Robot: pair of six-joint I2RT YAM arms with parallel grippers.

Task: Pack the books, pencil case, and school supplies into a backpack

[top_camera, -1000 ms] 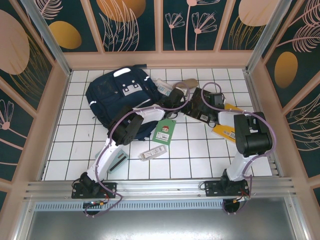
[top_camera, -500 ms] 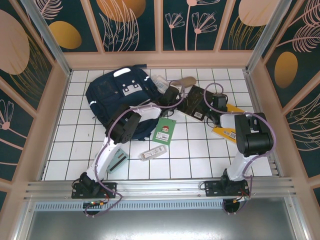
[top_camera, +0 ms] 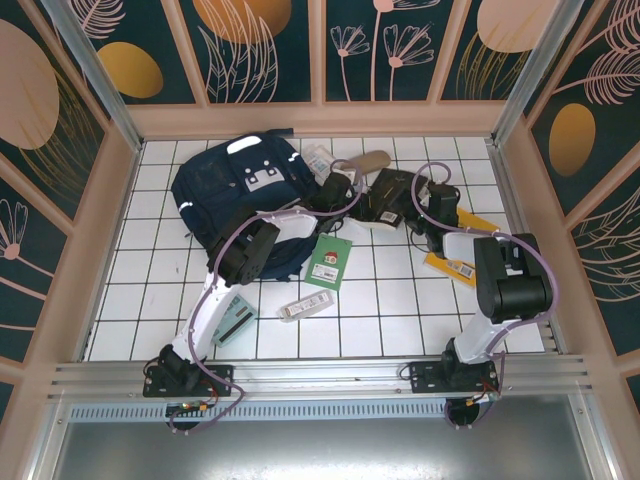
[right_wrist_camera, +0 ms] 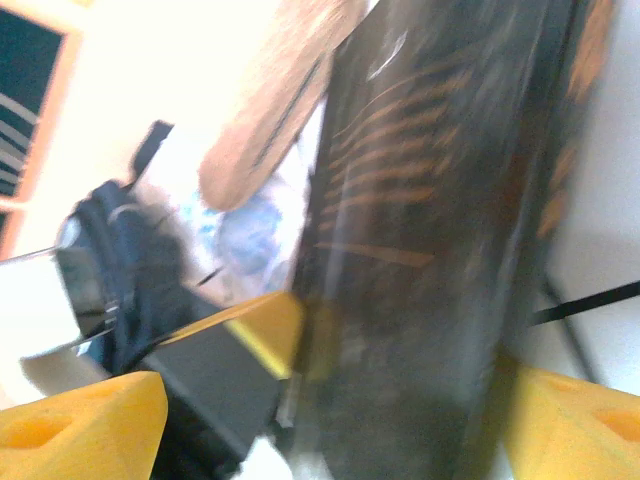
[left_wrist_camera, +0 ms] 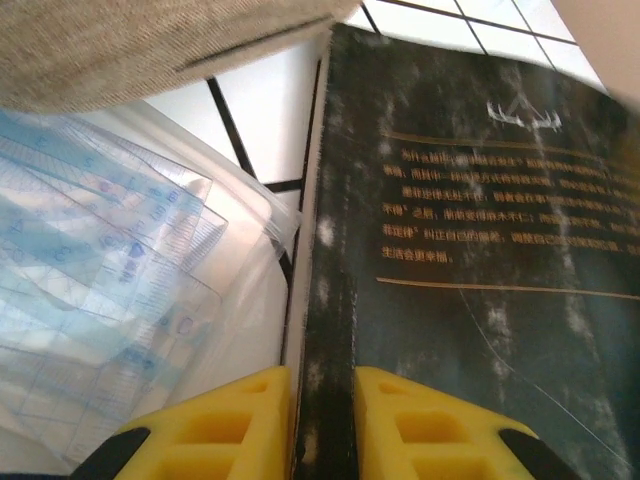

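Navy backpack [top_camera: 235,185], seen from above, lies left of the dark book [top_camera: 385,195], which sits between left gripper [top_camera: 348,190] and right gripper [top_camera: 422,205]. Left wrist: yellow fingers [left_wrist_camera: 235,420] pinch the book's edge beside the clear packet [left_wrist_camera: 110,280]; a firm pinch is needed when steering toward the backpack. Right wrist: jaws stand wide astride the book; blur hides any contact.

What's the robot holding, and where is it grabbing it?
The left gripper pinches the dark book by its edge. The right gripper is open.
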